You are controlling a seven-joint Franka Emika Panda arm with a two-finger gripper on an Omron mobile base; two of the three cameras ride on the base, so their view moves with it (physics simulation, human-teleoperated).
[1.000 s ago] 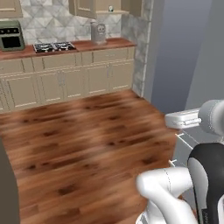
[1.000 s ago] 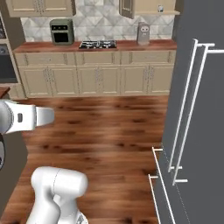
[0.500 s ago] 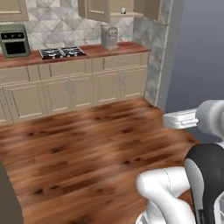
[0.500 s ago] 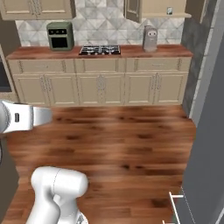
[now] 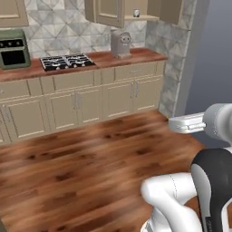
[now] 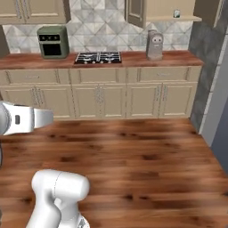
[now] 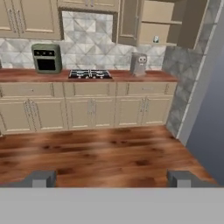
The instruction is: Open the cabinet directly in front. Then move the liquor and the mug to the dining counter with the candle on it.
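The beige wall cabinet stands open at the far wall, both doors swung out, above the right end of the stove counter. A small white mug sits on its lower shelf; the mug also appears at the top of the right base view, and the same mug in the left base view. My gripper is open and empty, well back over the wood floor and facing the cabinet. The liquor, the dining counter and the candle are out of view.
Below the cabinet runs a wood countertop bearing a black stove, a green toaster oven and a grey appliance. Beige lower cabinets line the wall. A grey wall closes the right side. Wood floor lies between.
The base has driven and turned, so the whole scene shifted. The grey fridge doors left the right base view, and the stove counter and open cabinet are now nearer.
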